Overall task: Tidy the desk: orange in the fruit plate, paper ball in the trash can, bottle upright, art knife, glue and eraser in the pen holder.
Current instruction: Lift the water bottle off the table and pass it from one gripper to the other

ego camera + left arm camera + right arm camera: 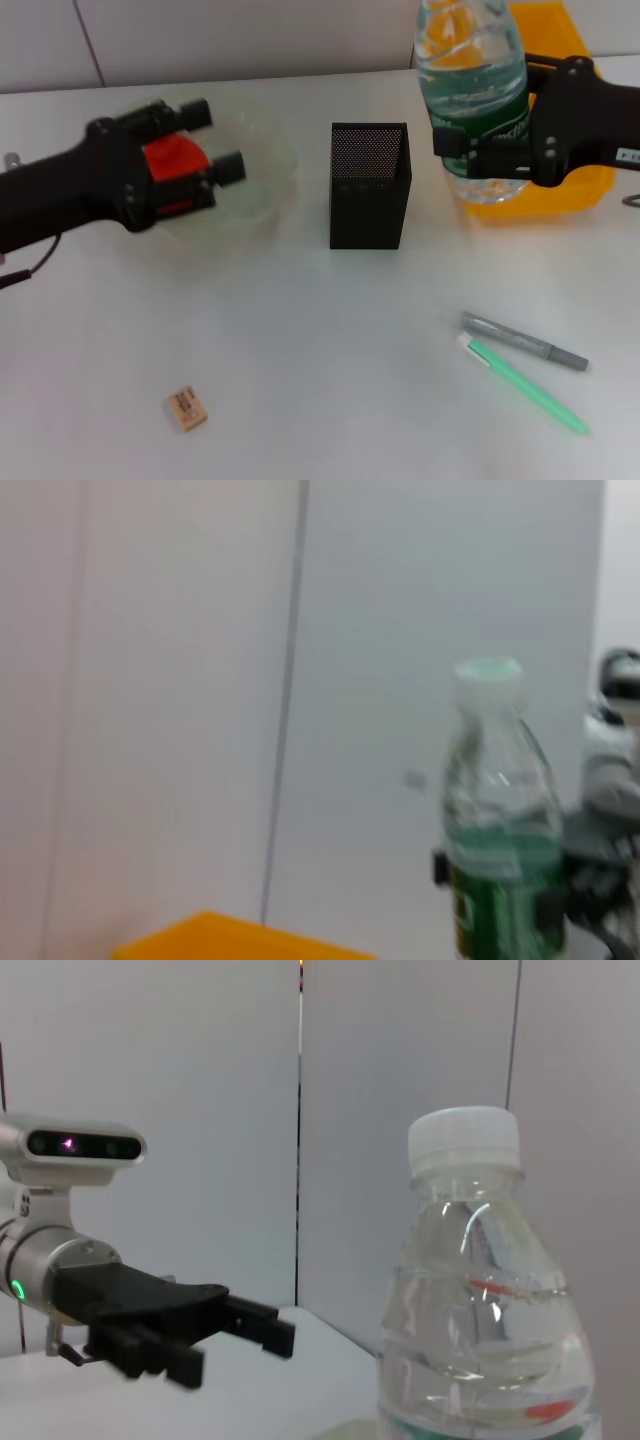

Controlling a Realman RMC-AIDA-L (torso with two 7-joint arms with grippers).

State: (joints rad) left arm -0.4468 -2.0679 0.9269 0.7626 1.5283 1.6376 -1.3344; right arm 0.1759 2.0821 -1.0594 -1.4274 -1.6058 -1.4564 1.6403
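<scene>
The orange (168,160) lies in the pale-green fruit plate (272,172) at the left. My left gripper (212,138) hovers over it, open, fingers spread past the fruit. My right gripper (482,150) is shut on the bottle (470,70), which is upright in front of the yellow trash can (588,188); I cannot tell whether its base touches the table. The black mesh pen holder (370,185) stands at centre. The eraser (185,408) lies front left. A grey art knife (525,340) and a green glue stick (525,385) lie front right. The paper ball is out of view.
A wall rises close behind the table's back edge. The right wrist view shows the bottle (480,1300) up close and my left gripper (230,1345) farther off. The left wrist view shows the bottle (500,840) and a corner of the yellow trash can (220,935).
</scene>
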